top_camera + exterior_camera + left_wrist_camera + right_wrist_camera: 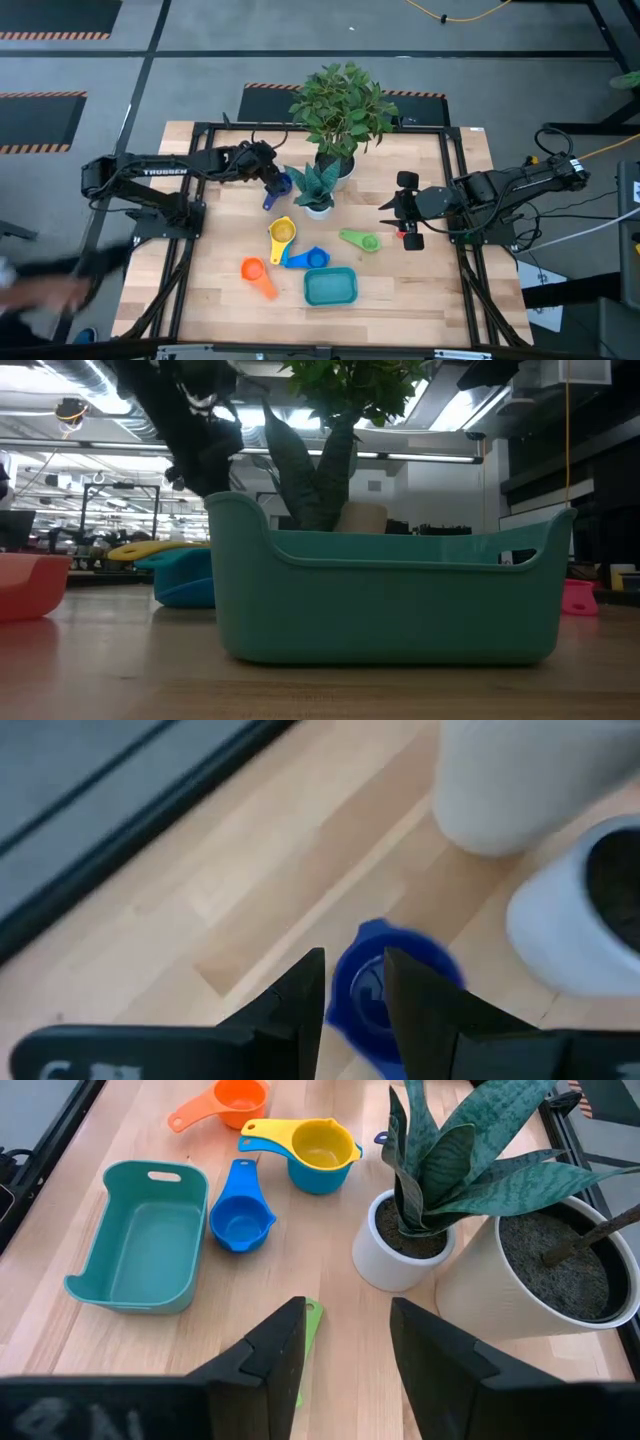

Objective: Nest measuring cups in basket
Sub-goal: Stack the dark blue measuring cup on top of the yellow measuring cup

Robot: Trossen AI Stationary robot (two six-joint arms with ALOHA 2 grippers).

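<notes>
My left gripper (274, 183) hangs over the table's far left part, beside the small snake plant pot (318, 205), part open above a dark blue measuring cup (385, 988). On the table lie a yellow cup (322, 1142) nested in a light blue one (312, 1172), a blue cup (241, 1220), an orange cup (238, 1097) and a green cup (362, 240). The teal basket (140, 1245) stands on its base near the front edge, with nothing in it. My right gripper (345, 1330) waits open high beside the green cup's bowl. My left gripper has the dark blue cup below its two fingers (300, 995), which slant down from the table's left side. The round bowl (400, 960) shows in the gap and past the fingertips. The fingers don't touch the cup yet. The cup lies on the table.
A large leafy plant in a white pot (335, 165) and the small snake plant (440, 1170) stand at the table's far middle, close to my left gripper. A black frame (460, 190) edges the table. Bare wood lies at the near left (215, 290).
</notes>
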